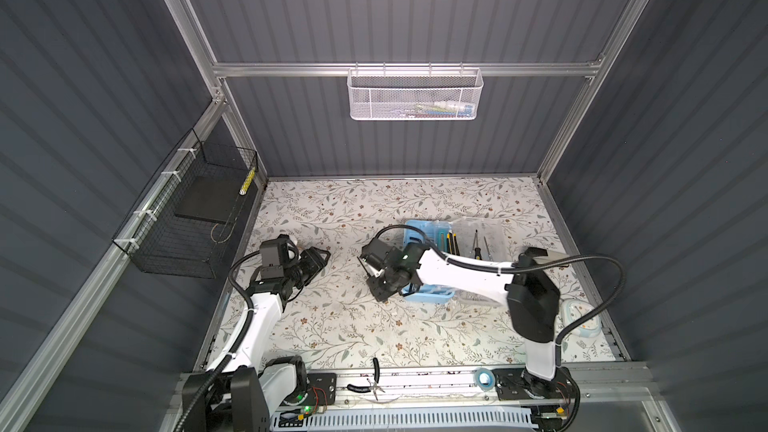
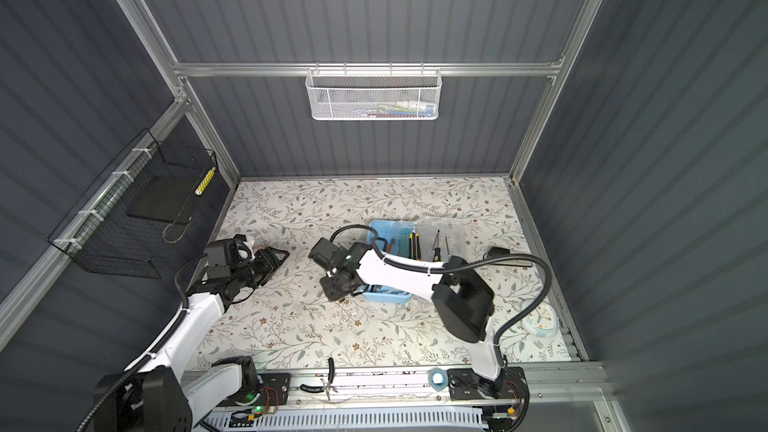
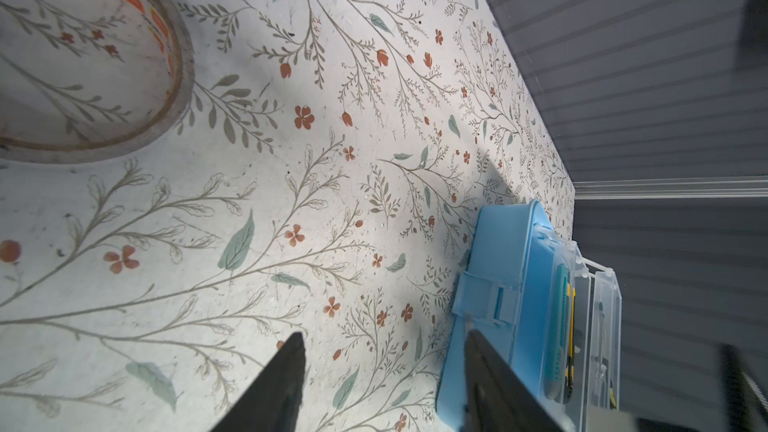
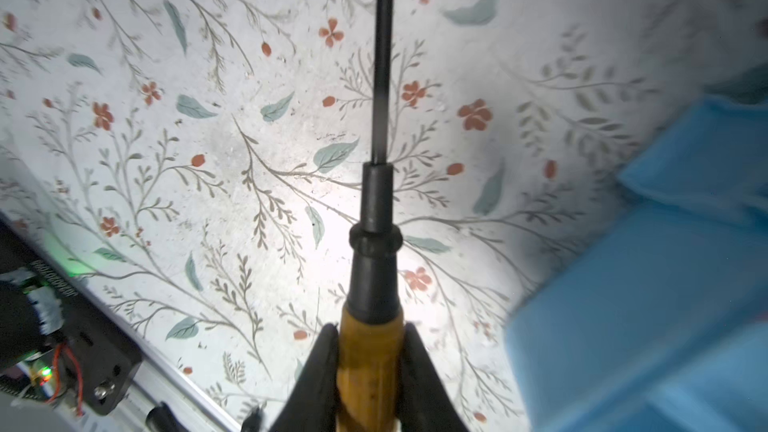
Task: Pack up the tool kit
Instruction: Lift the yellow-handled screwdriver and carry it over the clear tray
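- While the R end effector [image 4: 370, 334] is clamped on a screwdriver [image 4: 372, 243] by its yellow handle, we read this as the carry step: tool gripped, not yet in the box [image 1: 432, 297].
- Screwdriver shaft sticks straight out past the fingertips, over bare bench [image 1: 353, 326]. It's lifted clear of the bench.
- In both top views the R end effector sits just beside the box's left side, w/ the forearm crossing above the box.
- Box lies mid-bench, towards the right, open, w/ the clear lid [image 1: 482, 230] flopped out on its right side.
- Inside, a teal knife [image 3: 561, 326] and a yellow-black knife [image 3: 572, 326] lie side by side along the box's length.
- Two more screwdrivers [image 1: 476, 243] appear to rest on the open lid, so the packing looks partway done, by our reckoning.
- L end effector [image 3: 384, 334] has its jaws apart, holding nothing. It hangs over the bench well left of the box, next to a tape roll [image 3: 178, 56].
- Next move, as we judge it: swing the R wrist back over the box, turn the shaft parallel w/ the knives, lower into free space beside them, then release.
- That needs care w/ clearance: long shaft vs box wall.
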